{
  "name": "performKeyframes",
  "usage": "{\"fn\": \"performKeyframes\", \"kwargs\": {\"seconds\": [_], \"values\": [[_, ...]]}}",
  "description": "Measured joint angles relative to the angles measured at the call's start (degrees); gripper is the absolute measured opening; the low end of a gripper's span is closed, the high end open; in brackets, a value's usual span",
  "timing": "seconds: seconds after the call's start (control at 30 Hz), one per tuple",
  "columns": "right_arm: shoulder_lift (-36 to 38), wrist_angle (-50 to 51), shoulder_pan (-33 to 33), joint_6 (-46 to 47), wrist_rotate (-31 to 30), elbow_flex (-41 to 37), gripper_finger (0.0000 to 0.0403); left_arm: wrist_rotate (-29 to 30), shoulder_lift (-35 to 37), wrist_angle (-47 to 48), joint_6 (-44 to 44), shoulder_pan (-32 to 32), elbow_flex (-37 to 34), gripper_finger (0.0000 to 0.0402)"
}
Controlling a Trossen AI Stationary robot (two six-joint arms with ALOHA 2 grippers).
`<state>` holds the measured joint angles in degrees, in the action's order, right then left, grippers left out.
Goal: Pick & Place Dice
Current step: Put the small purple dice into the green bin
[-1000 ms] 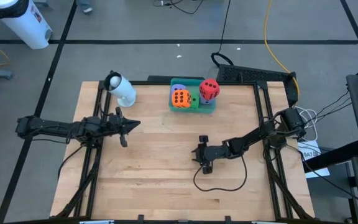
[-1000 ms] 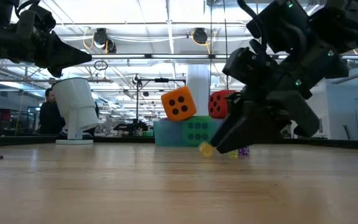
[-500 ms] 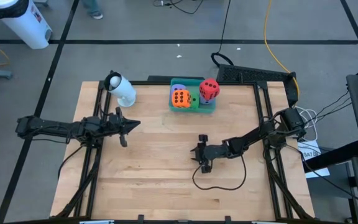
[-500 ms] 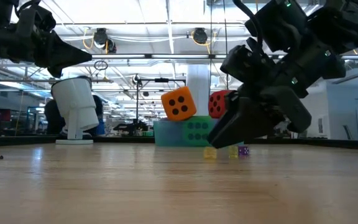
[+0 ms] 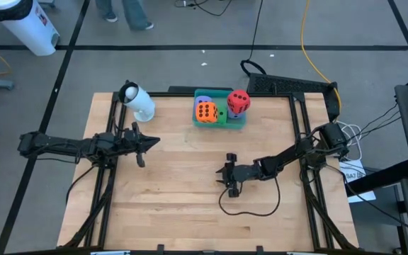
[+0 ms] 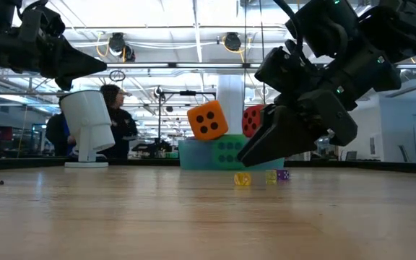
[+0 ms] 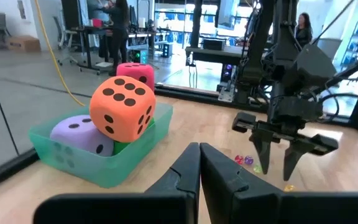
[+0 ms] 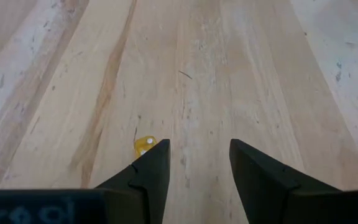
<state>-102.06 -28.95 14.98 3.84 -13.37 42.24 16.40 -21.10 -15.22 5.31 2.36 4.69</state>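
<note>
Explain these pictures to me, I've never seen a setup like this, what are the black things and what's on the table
The black things are two robot arms at a wooden table. One picture looks straight down, one looks level across the tabletop, and two come from cameras on the arms' wrists. At the table's far edge a teal tray holds big soft dice: an orange one, a red one, a purple one. A white cylinder-shaped object stands at the far left. The right gripper hangs open over the table beside a tiny yellow die, holding nothing. The left gripper waits, shut and empty.
</note>
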Motion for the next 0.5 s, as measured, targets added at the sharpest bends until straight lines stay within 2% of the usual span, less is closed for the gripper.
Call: {"fn": "performKeyframes", "kwargs": {"seconds": [0.13,0.5], "values": [[0.00,-0.06,0.00,-0.07,-0.02,0.00,0.0155,0.11,0.00,0.00,4.04,0.02,0.00,0.0019],[0.02,-7.84,0.50,-5.95,-0.02,-0.02,0.0155,0.14,0.00,-0.02,3.69,0.02,0.00,0.0019]]}}
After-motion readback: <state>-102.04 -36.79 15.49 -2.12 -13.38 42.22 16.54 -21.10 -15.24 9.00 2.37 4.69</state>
